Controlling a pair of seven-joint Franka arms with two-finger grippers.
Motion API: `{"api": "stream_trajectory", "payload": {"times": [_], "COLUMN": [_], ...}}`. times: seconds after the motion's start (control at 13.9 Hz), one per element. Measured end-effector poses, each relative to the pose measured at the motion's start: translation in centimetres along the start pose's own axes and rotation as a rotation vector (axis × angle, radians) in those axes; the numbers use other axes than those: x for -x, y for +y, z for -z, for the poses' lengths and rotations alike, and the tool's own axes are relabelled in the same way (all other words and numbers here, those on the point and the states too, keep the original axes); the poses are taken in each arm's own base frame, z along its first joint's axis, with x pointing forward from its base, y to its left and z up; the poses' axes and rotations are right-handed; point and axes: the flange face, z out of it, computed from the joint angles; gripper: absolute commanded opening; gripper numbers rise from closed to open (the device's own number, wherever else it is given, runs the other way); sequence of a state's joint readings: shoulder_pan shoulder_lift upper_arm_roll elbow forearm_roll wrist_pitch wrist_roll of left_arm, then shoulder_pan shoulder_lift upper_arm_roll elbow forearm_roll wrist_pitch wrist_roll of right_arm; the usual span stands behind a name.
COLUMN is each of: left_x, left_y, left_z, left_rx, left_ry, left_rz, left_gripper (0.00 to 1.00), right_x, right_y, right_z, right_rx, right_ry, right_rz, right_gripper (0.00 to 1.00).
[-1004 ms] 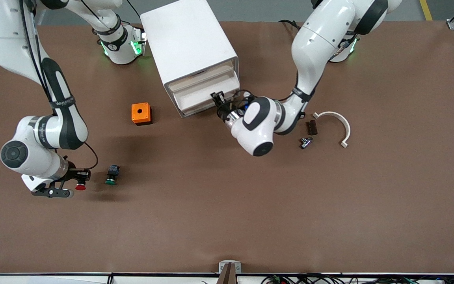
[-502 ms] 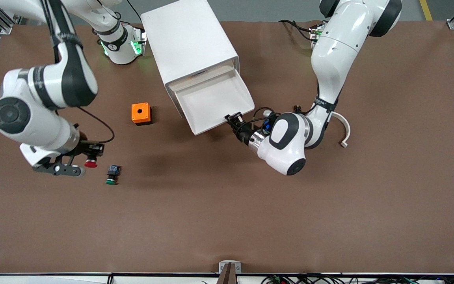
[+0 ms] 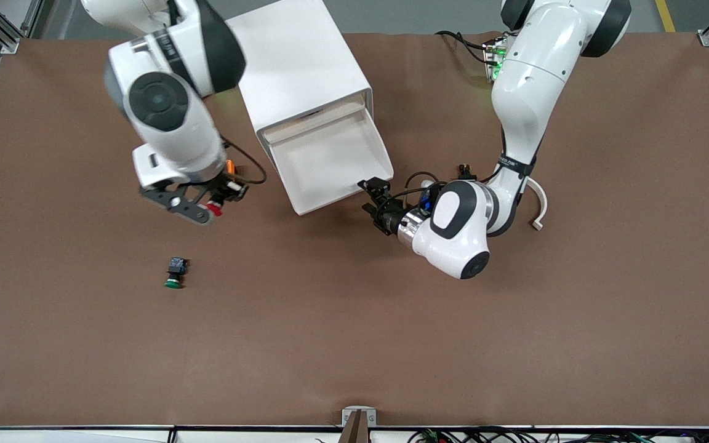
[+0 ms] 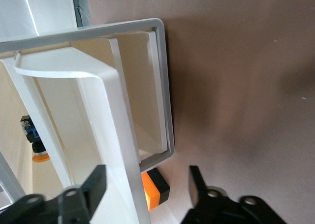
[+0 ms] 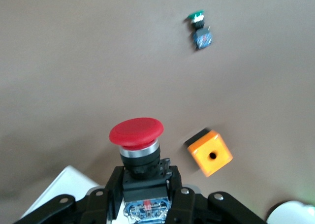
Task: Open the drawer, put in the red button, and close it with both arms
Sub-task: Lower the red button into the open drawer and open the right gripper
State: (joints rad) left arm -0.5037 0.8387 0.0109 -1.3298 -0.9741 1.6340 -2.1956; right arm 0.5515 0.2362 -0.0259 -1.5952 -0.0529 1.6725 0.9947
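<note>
Drawer [image 3: 330, 163] now pulled open; left gripper [image 3: 374, 198] let go, fingers spread. Right gripper [image 3: 210, 200] carried red button [image 3: 212, 208], pinched, up toward drawer; drop-in next.

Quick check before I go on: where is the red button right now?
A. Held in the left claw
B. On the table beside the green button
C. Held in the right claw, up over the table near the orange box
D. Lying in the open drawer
C. The right claw is shut on the red button, over the table by the orange box; the drawer is open with no red button in view, and the left claw is open near its front.
</note>
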Motion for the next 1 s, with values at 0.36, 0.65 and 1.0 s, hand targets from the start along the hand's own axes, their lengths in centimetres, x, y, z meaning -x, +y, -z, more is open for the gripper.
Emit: {"api": "stream_trajectory", "payload": {"times": [0.36, 0.65, 1.0], "left_x": [-0.4, -0.2, 0.7], "left_y": [0.8, -2.0, -11.9], "left_z": [9.2, 13.6, 19.8], "left_rx": [0.114, 0.219, 0.416], "left_ry": [-0.091, -0.063, 0.118], "left_rz": [-0.065, -0.163, -0.501], "left_gripper": [1.00, 1.00, 1.00], "right_x": [5.7, 8.2, 11.0], "right_y": [-4.4, -7.4, -9.9], "right_z": [0.2, -1.3, -5.3], "right_rx": [-0.107, -0.133, -0.072], "right_ry": [-0.131, -0.152, -0.163], "right_rz": [-0.219, -0.412, -0.499], "right_gripper": [0.00, 0.00, 0.05]}}
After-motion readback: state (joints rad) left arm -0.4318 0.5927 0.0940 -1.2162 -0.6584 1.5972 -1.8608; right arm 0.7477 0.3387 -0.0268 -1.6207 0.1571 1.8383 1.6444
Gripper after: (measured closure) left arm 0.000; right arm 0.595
